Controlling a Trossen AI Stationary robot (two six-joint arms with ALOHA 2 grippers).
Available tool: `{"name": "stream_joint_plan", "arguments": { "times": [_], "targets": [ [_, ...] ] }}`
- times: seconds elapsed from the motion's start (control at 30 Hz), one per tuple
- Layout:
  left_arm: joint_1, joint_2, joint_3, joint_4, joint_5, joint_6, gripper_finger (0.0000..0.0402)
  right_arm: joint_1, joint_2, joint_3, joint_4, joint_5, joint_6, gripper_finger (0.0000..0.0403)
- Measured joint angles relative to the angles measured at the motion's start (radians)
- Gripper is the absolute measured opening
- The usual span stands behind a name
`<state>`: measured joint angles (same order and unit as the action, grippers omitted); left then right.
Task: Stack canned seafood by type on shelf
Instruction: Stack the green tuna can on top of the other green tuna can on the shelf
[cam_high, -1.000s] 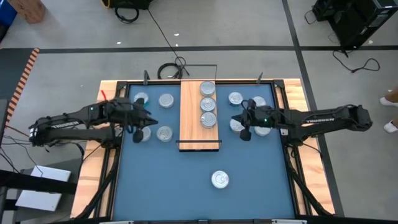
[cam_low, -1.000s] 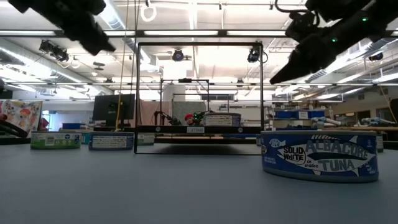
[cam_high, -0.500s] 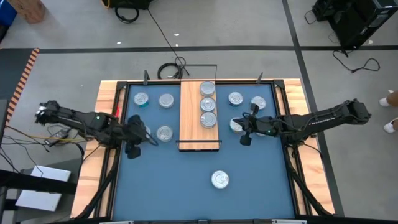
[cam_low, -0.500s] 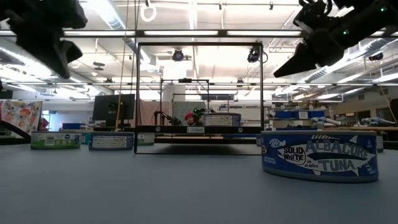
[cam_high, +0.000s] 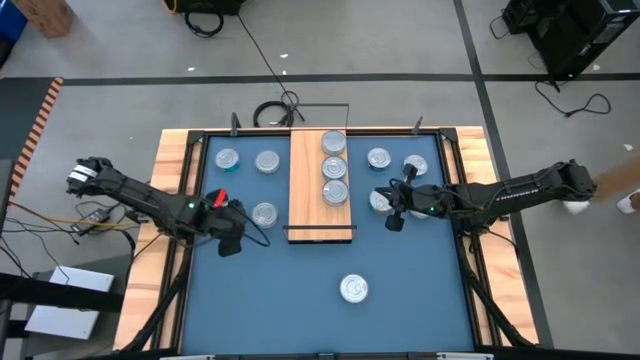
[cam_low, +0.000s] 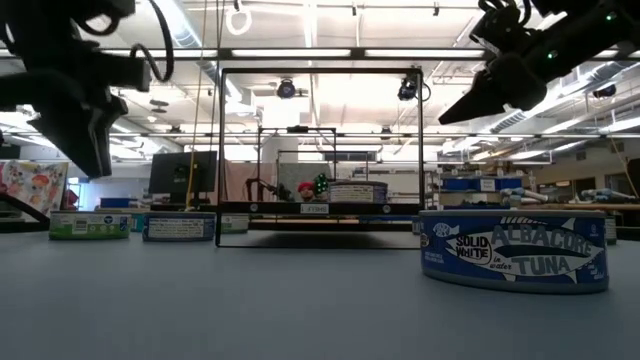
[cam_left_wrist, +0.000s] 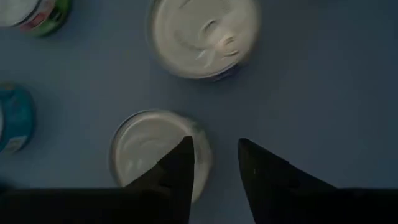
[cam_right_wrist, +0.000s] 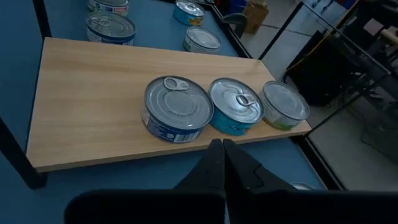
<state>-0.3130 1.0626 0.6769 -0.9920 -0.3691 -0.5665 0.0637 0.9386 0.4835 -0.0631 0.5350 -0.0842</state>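
The shelf (cam_high: 320, 200) is a light-wood board at the table's middle, and three tins of canned seafood (cam_high: 334, 167) stand on it in a row (cam_right_wrist: 231, 112). More tins stand on the blue table to its left (cam_high: 264, 213) and right (cam_high: 378, 158). One tuna tin (cam_low: 515, 250) stands alone near the front (cam_high: 353, 289). My left gripper (cam_high: 230, 238) hangs open, pointing down over a silver-topped tin (cam_left_wrist: 146, 146), clear above it (cam_low: 90, 150). My right gripper (cam_high: 394, 222) is shut and raised just right of the shelf (cam_right_wrist: 222, 152).
A thin black frame (cam_low: 320, 155) stands over the shelf's ends. Wooden borders (cam_high: 170, 200) edge the table left and right. Bare blue tabletop (cam_high: 280, 300) lies between the shelf's near end and the table's front edge, apart from the single tuna tin.
My left gripper has come down and moved a little toward the table's near edge, and the left arm has drawn back toward the table's left side. It now stands over the tin that it was beside a second ago. The tins have stayed in place.
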Motion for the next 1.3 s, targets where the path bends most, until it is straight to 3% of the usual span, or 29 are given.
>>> {"name": "stream_joint_plan", "arguments": {
  "times": [0.33,0.47,0.67,1.03,1.13,1.3],
  "targets": [
    [0.000,0.076,-0.051,0.042,-0.027,-0.118,0.0131,-0.009,0.000,0.000,0.003,0.000,-0.032,0.0000],
    [0.000,0.076,-0.091,0.117,-0.026,-0.120,0.0131,-0.009,0.000,0.000,0.020,0.000,-0.049,0.0000],
    [0.001,0.076,-0.134,0.117,-0.081,-0.145,0.0131,-0.009,0.001,0.000,0.025,-0.001,-0.054,0.0000],
    [0.001,0.074,-0.186,0.164,-0.079,-0.141,0.0130,-0.009,0.001,0.000,0.025,-0.001,-0.054,0.0000],
    [0.001,0.075,-0.187,0.164,-0.078,-0.141,0.0113,-0.008,0.001,0.000,0.025,-0.001,-0.054,0.0000],
    [0.000,0.074,-0.185,0.177,-0.076,-0.141,0.0036,-0.008,0.001,0.000,0.025,-0.001,-0.054,0.0000]
  ]
}}
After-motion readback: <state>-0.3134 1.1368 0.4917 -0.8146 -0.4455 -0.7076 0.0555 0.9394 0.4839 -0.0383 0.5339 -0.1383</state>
